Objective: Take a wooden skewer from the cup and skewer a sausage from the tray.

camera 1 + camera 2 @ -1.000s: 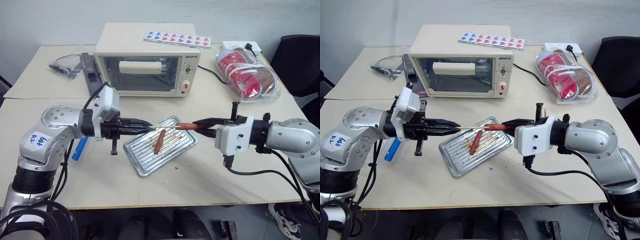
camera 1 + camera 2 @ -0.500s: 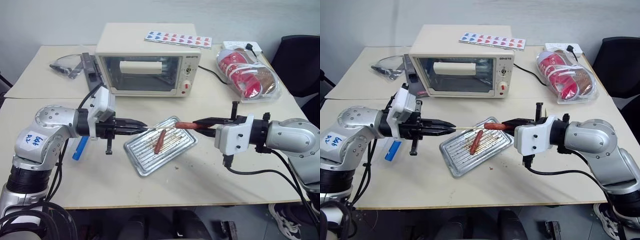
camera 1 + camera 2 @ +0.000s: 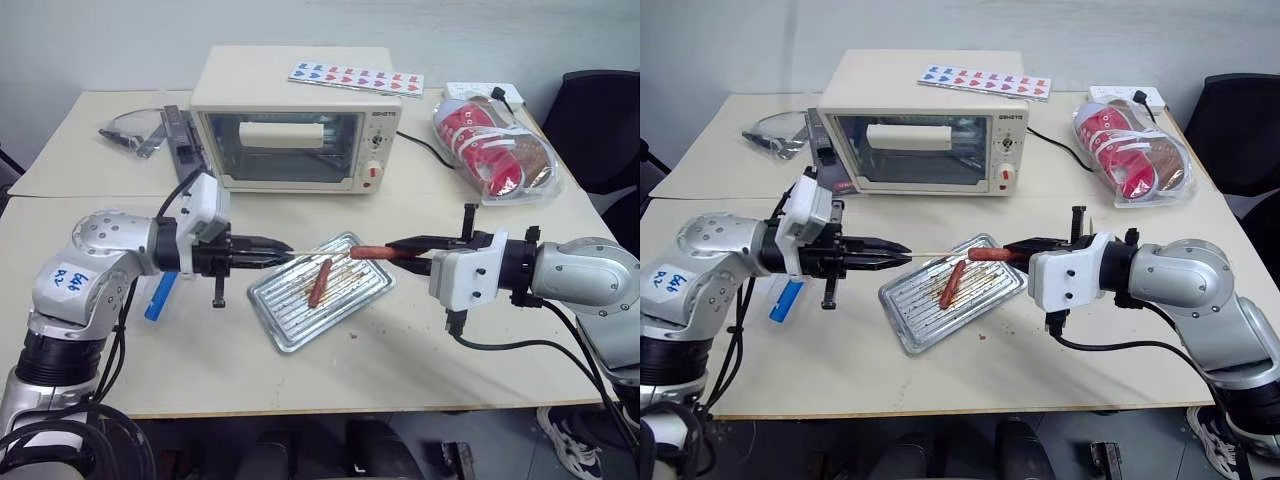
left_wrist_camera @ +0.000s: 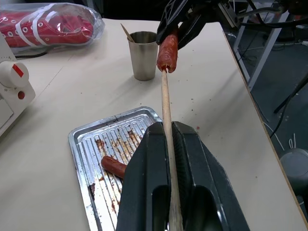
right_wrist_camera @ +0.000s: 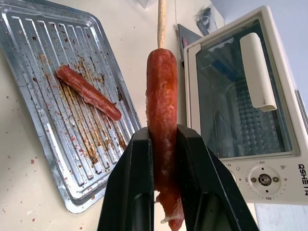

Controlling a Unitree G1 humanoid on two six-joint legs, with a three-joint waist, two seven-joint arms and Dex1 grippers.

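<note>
Left fingers (image 4: pixel 144 192) clenched on the wooden skewer (image 4: pixel 167 125), gripped near its rear end, stick running level toward the centre of the head view. Tip of the skewer pushed into the end of the sausage (image 5: pixel 162 115), hanging in the air above the tray's far edge, mid-frame. Right fingers (image 5: pixel 137 187) clamped on the sausage from both sides, one end sticking out past them toward the stick. Just below, lying aslant on the surface at centre: the tray (image 3: pixel 283 334), silver, ridged, grease-stained, with a second sausage (image 3: pixel 319 282) resting in it, apart from both grippers. Beyond the sausage in the left wrist view: the cup (image 4: pixel 144 55), upright on the surface, one spare stick (image 4: pixel 127 32) leaning out of it. Farther back, upper centre: a toaster oven (image 3: pixel 295 120), door shut. Upper right: a clear bag of red shoes (image 3: pixel 495 147).
</note>
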